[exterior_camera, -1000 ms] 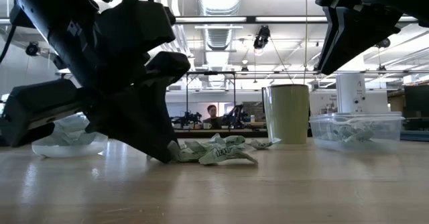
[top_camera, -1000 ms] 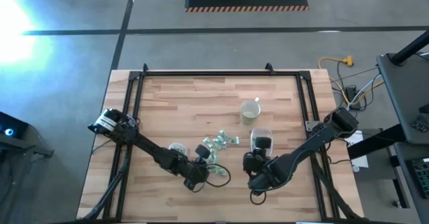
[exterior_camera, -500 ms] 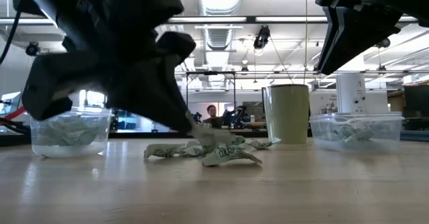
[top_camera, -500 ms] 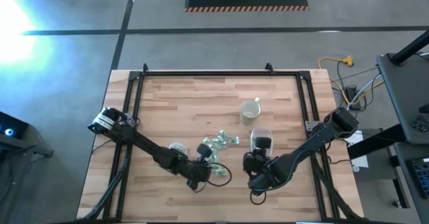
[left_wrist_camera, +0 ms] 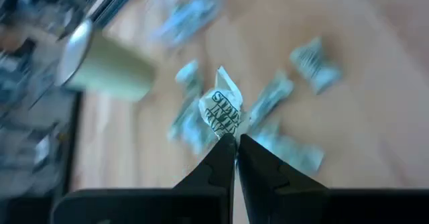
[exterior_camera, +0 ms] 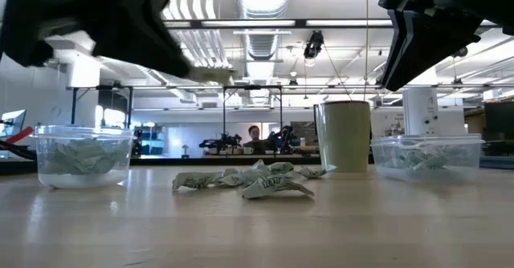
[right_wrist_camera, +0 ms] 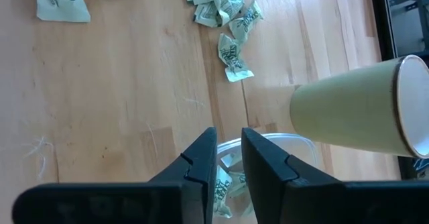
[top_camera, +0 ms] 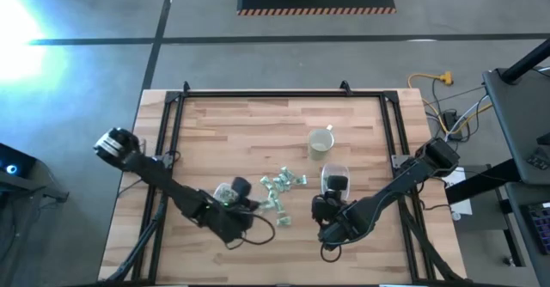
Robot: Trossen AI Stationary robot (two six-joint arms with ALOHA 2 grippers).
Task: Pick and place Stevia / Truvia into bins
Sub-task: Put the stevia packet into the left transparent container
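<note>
A single packet (left_wrist_camera: 222, 111) is pinched between the closed fingertips of the left gripper (left_wrist_camera: 236, 143), lifted above the loose packets (top_camera: 280, 186) on the wooden table (top_camera: 223, 132). In the high view this gripper is seen beside the round bin (exterior_camera: 83, 156), whose rim is partly covered by the arm. The right gripper (right_wrist_camera: 229, 158) hangs over the rectangular bin (exterior_camera: 426, 156); a narrow gap is seen between its fingers and nothing is held. Only a part of this bin is visible behind the fingers. The mug (top_camera: 320, 141) stands nearby.

The left gripper (left_wrist_camera: 236, 142) closed on one Stevia packet (left_wrist_camera: 222, 110) and lifted it off the pile of packets (top_camera: 282, 188). It rose clear of the table (top_camera: 232, 132) and swung back toward the round bin (top_camera: 227, 192), uncovering that bin in the low view.
</note>
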